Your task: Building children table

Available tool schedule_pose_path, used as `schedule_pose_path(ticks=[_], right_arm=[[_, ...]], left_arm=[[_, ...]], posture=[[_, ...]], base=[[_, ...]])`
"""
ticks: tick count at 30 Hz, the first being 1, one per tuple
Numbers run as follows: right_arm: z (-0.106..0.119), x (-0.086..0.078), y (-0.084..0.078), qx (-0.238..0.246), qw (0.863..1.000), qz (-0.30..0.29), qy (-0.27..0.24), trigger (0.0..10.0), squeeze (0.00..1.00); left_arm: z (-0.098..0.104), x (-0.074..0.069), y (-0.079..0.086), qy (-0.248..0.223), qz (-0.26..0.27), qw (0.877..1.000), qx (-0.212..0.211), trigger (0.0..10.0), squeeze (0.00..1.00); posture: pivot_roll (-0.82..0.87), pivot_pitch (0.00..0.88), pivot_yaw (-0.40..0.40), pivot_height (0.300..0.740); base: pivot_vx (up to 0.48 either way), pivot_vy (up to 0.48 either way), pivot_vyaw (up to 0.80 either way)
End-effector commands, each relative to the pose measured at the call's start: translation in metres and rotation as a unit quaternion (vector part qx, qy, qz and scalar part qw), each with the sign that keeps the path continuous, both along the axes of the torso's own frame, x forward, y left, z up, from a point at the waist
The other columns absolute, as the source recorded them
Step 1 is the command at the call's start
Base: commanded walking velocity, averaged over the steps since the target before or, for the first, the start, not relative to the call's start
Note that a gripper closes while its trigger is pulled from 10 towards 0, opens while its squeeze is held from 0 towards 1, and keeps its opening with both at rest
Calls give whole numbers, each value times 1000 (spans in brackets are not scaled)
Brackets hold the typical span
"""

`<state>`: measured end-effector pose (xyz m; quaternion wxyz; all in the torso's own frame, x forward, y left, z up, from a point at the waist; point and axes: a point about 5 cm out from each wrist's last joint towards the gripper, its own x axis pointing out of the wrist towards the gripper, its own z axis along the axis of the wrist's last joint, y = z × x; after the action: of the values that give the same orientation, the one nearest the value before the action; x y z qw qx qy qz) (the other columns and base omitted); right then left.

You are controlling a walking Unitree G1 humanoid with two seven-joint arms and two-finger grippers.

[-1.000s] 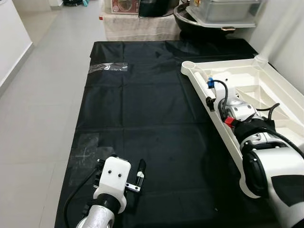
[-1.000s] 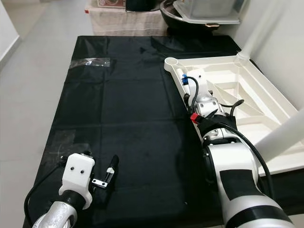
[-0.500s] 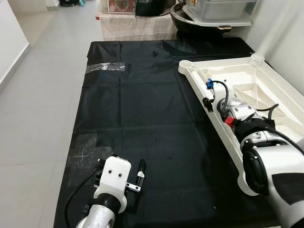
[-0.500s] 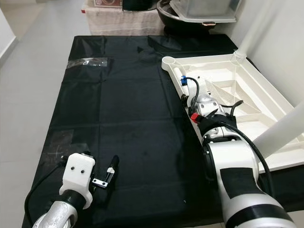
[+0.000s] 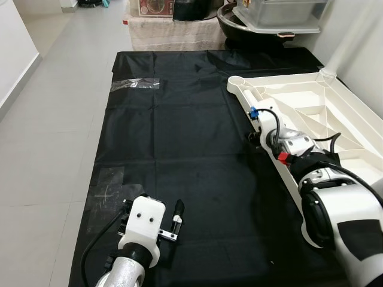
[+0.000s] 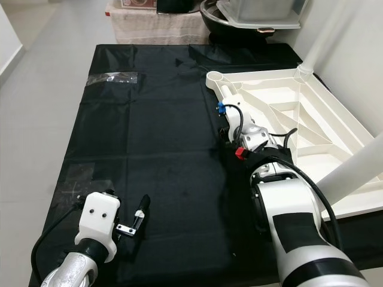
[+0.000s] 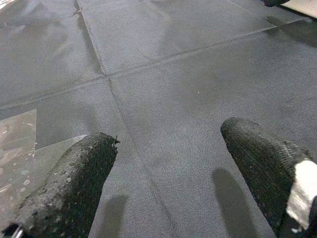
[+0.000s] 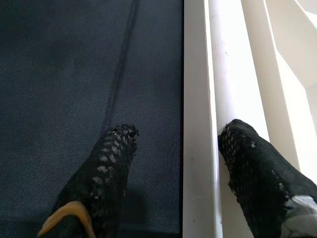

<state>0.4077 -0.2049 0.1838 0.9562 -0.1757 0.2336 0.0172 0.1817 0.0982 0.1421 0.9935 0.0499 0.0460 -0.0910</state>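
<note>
A white plastic tabletop [image 5: 311, 113] lies upside down on a black cloth [image 5: 179, 143], ribs facing up. A white leg [image 5: 353, 36] stands in its far right corner socket. The far left corner socket [image 5: 237, 81] is an empty ring. My right gripper [image 8: 176, 136] is open and straddles the tabletop's left rim [image 8: 195, 99]. One finger [image 8: 111, 158] is over the cloth, the other [image 8: 252, 158] rests inside against the rim. My left gripper [image 7: 168, 144] is open, low over the cloth at the near left, holding nothing.
Clear tape patches [image 5: 136, 84] lie on the cloth at the far left and near left. A cloth-draped stand with a black pan and a plastic box [image 5: 275, 15] sits beyond the cloth. Grey tile floor [image 5: 48, 119] runs along the left.
My right gripper has moved left and down a little at the tabletop's left rim. The left arm has stayed put. The camera shifted slightly.
</note>
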Motion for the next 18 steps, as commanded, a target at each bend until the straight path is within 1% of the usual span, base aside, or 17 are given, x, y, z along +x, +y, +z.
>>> schedule_pose_path(ticks=[1,8,9,11,14,16,18], right_arm=[[-8,-3,-3,-12,1000,-4,23,10000,0],[-11,-5,-6,-17,999,-1,34,10000,0],[-15,-7,-6,-20,999,11,49,10000,0],[-26,-12,-5,-11,995,40,91,10000,0],[-39,-20,-4,-3,986,80,149,10000,0],[-44,-24,-5,7,981,90,171,10000,0],[-46,-25,-6,11,979,93,179,10000,0]], left_arm=[[-4,-1,1,13,5,1000,4,10000,0],[-4,-2,1,14,5,1000,4,10000,0],[-4,-2,1,14,5,1000,4,10000,0],[-5,-2,1,15,6,1000,4,10000,0],[-5,-1,1,15,8,1000,4,10000,0],[-5,-1,1,15,9,1000,4,10000,0],[-5,-1,1,15,10,1000,4,10000,0]], posture=[[123,160,-88,740],[121,155,-86,740],[123,153,-87,740],[122,152,-86,740],[116,148,-90,740],[114,147,-89,740],[114,147,-89,740]], base=[[0,0,0],[0,0,0],[0,0,0],[0,0,0],[0,0,0],[0,0,0],[0,0,0]])
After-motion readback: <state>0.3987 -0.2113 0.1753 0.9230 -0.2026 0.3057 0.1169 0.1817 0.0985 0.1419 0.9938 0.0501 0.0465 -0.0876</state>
